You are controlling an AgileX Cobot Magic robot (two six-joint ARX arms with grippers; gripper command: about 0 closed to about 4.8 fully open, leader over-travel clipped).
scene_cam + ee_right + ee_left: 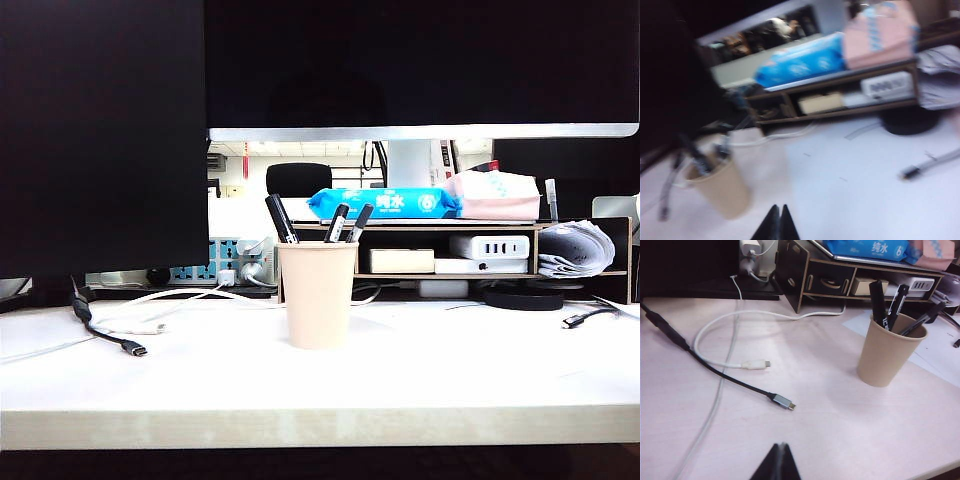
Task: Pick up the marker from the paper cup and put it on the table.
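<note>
The paper cup point(318, 295) stands upright in the middle of the white table point(450, 370). Three pens stick out of it. The all-black marker point(280, 218) leans left at the cup's left side. In the left wrist view the cup point(887, 357) sits off to one side, with the marker point(878, 302) leaning out of it. My left gripper point(781, 445) is shut and empty, hanging well short of the cup. The right wrist view is blurred; the cup point(720, 187) stands ahead and to the left of my right gripper point(778, 206), which is shut and empty. Neither gripper shows in the exterior view.
A black USB-C cable point(782, 402) and a white cable point(755, 364) lie on the table left of the cup. Behind stands a wooden shelf point(450, 225) with a blue wipes pack point(385, 203) and a pink tissue box point(495, 197). Another cable end point(580, 318) lies at the right.
</note>
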